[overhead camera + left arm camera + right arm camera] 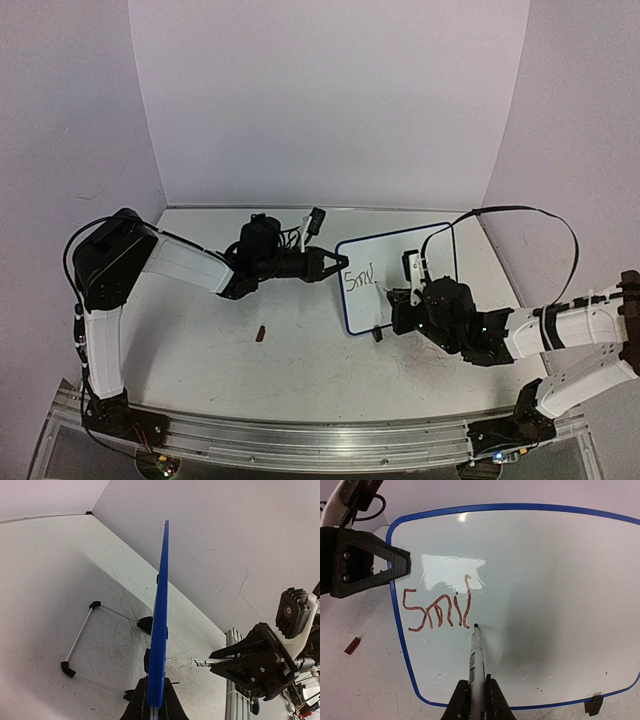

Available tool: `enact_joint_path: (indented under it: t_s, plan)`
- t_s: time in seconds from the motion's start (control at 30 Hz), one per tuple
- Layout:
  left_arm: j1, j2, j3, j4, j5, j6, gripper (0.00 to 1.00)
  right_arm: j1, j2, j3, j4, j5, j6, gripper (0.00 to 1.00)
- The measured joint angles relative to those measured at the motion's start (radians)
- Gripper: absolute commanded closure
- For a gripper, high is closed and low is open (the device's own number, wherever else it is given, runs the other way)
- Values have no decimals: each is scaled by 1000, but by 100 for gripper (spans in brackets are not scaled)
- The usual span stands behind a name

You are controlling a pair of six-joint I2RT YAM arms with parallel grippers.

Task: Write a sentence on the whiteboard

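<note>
The whiteboard [420, 250] stands tilted on the table, blue-framed, and fills the right wrist view [545, 580]. Red-brown letters of the sentence [437, 610], reading "Smil", sit near its left edge. My right gripper [476, 685] is shut on a white marker [477, 655], whose dark tip touches the board just right of the "l". My left gripper [335, 265] is shut on the board's left frame edge; in its own view the jaws [156, 700] clamp the blue edge [161, 605]. The marker [212, 662] points at the board face there.
A small red cap [261, 333] lies on the table left of the board, also seen in the right wrist view [352, 645]. The wire stand [80, 642] props the board from behind. An aluminium rail [320, 440] runs along the near edge. Walls enclose the back and sides.
</note>
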Motion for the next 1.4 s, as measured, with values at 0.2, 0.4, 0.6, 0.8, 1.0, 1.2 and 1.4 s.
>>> enact_joint_path:
  t_s: [0.2, 0.4, 0.6, 0.8, 1.0, 1.2, 1.4]
  plan:
    - [0, 0, 0, 0, 0, 0, 100, 0, 2, 5, -4, 25, 5, 100]
    - [0, 0, 0, -1, 0, 4, 100, 0, 10, 18, -4, 40, 5, 100]
    - [0, 0, 0, -2, 0, 6, 100, -5, 17, 27, -2, 39, 0, 100]
    - [0, 0, 0, -2, -1, 6, 100, -9, 20, 31, 11, 36, -12, 100]
    - [0, 0, 0, -3, -1, 6, 100, -11, 26, 33, 19, 28, -20, 100]
    - [0, 0, 0, -4, -1, 7, 100, -11, 26, 33, 17, 18, -15, 100]
    - [0, 0, 0, -4, -1, 7, 100, -11, 21, 25, 17, -8, -3, 100]
